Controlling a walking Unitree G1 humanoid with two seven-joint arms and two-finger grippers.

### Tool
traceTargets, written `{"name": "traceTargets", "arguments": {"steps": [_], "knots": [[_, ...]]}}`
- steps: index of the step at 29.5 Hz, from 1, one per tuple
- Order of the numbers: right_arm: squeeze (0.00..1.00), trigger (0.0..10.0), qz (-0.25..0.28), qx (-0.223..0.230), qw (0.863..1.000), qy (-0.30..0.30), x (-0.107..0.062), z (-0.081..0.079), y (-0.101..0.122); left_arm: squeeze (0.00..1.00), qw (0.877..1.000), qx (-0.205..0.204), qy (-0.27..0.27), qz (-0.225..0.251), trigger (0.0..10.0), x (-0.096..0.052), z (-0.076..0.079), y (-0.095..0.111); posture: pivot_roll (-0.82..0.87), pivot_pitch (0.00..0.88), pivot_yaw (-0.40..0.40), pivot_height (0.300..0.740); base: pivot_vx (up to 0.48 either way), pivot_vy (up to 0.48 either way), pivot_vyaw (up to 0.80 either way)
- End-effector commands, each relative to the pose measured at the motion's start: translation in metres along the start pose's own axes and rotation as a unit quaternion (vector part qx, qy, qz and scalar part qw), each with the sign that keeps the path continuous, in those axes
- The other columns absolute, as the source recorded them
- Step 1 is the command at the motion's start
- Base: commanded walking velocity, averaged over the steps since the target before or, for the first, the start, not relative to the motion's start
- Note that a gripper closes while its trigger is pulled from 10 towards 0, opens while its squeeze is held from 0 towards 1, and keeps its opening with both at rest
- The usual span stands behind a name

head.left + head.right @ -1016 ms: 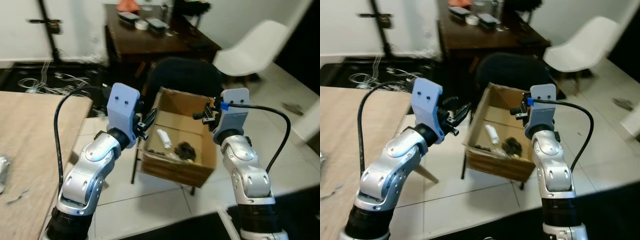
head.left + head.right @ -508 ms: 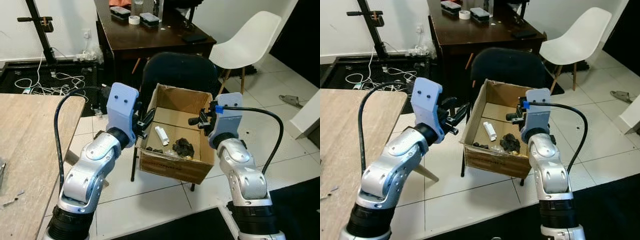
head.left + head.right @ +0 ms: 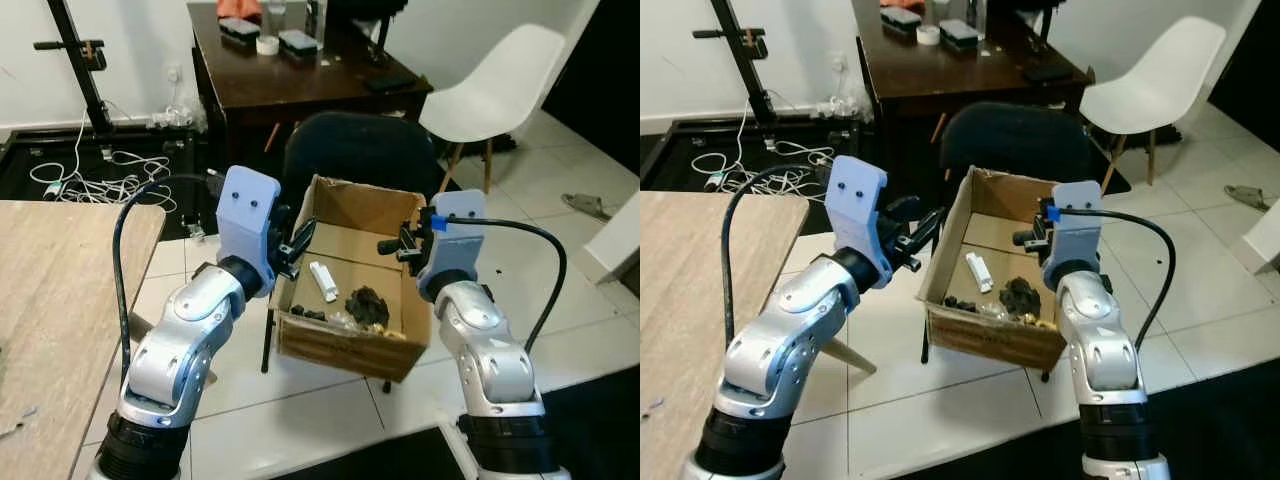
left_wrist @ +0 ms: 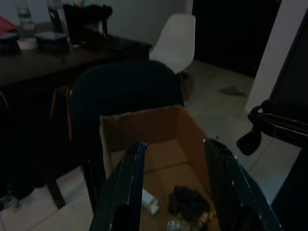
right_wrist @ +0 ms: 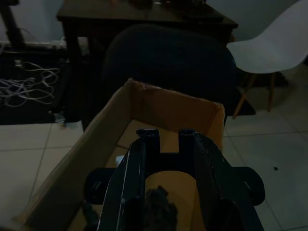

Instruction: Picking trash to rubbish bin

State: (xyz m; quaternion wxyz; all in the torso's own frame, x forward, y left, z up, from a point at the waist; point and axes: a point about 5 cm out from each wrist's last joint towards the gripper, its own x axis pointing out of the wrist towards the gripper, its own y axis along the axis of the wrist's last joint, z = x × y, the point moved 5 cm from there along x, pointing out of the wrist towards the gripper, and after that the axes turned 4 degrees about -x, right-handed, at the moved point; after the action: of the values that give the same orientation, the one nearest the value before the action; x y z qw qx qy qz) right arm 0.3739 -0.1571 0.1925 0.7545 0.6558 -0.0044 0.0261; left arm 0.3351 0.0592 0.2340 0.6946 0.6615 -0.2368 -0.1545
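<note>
A pale wooden worktop lies at the robot's left, and a dark worktop stands further ahead, with a white chair to its right on the tiled floor. A dark chair carries an open cardboard box, which sits between the two arms. Inside the box lie a dark crumpled clump of trash and a small white tube, with smaller scraps along the near wall. The left tool hangs at the box's left rim, its two fingers spread apart and holding nothing. The right tool hovers at the box's right rim; its fingers stand apart, empty, pointing over the trash.
</note>
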Motion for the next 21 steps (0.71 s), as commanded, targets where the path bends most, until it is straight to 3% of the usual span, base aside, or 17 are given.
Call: {"name": "traceTargets", "arguments": {"steps": [1,7,21], "knots": [[0.00,10.0,-0.006,0.009,1.000,0.005,-0.001,-0.003,-0.002,0.00,1.000,-0.002,-0.003,-0.003,10.0,0.000,0.001,-0.002,0.08,0.098,-0.035,0.740,0.409,0.000,0.00],[0.00,10.0,-0.008,0.007,1.000,0.007,0.000,-0.003,-0.003,0.00,1.000,0.001,0.000,-0.005,10.0,0.000,0.000,-0.002,0.08,0.098,-0.035,0.740,0.365,0.000,0.00],[0.00,10.0,-0.021,0.000,1.000,0.003,0.003,0.003,-0.013,0.00,1.000,0.010,0.002,-0.007,10.0,-0.002,-0.001,-0.004,0.09,0.109,-0.037,0.740,0.000,0.000,0.00]]}}
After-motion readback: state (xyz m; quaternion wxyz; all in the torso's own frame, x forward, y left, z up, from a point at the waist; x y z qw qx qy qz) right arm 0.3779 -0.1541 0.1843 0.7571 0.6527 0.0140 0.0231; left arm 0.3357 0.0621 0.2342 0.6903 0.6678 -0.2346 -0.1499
